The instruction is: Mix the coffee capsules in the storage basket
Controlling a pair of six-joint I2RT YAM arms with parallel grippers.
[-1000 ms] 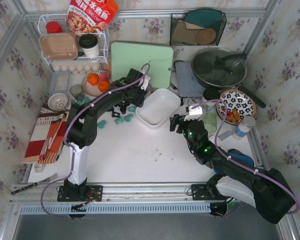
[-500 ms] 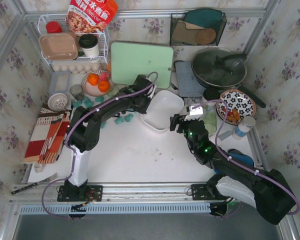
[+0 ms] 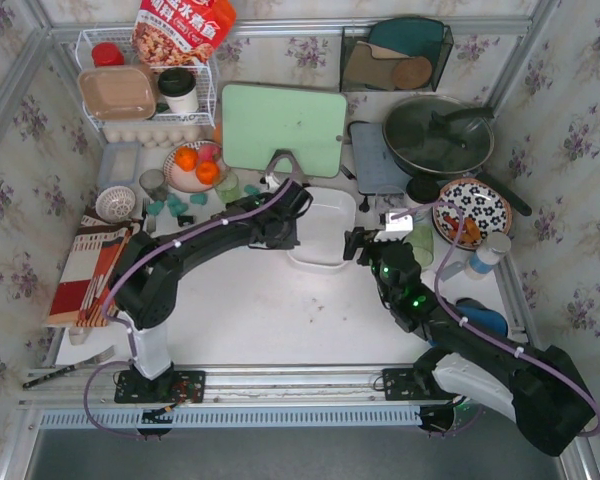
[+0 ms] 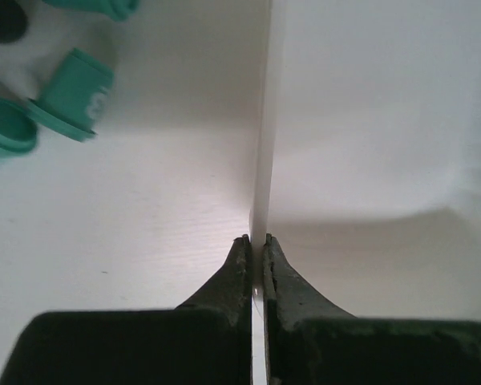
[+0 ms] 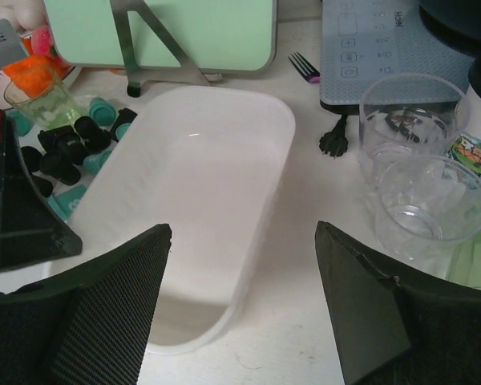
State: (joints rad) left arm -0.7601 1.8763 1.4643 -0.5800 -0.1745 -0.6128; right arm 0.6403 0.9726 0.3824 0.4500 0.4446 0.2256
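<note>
While the task wants them in the bin, the coffee capsules [image 3: 163,207] lie loose on the tabletop toward its left edge, teal and black together in a scatter just left of the left gripper [image 3: 288,228]. In its wrist view both fingers [image 4: 224,281] are pinched tight on the thin upright left wall of the storage basket [image 4: 260,160], with teal pods on the table side of that wall. The basket sits near the middle of the tabletop, a little toward the far edge. Its long axis runs roughly from near edge to far edge with a slight lean, and its floor shows bare in the right wrist view. Further right, the right gripper [image 5: 242,241] hovers at the basket's right side, jaws wide apart, looking along that long axis. The pods therefore lie left of the wall the left arm holds, and that arm is much the nearer to them. I judge that the basket must go to the pods, or the pods over that wall.
</note>
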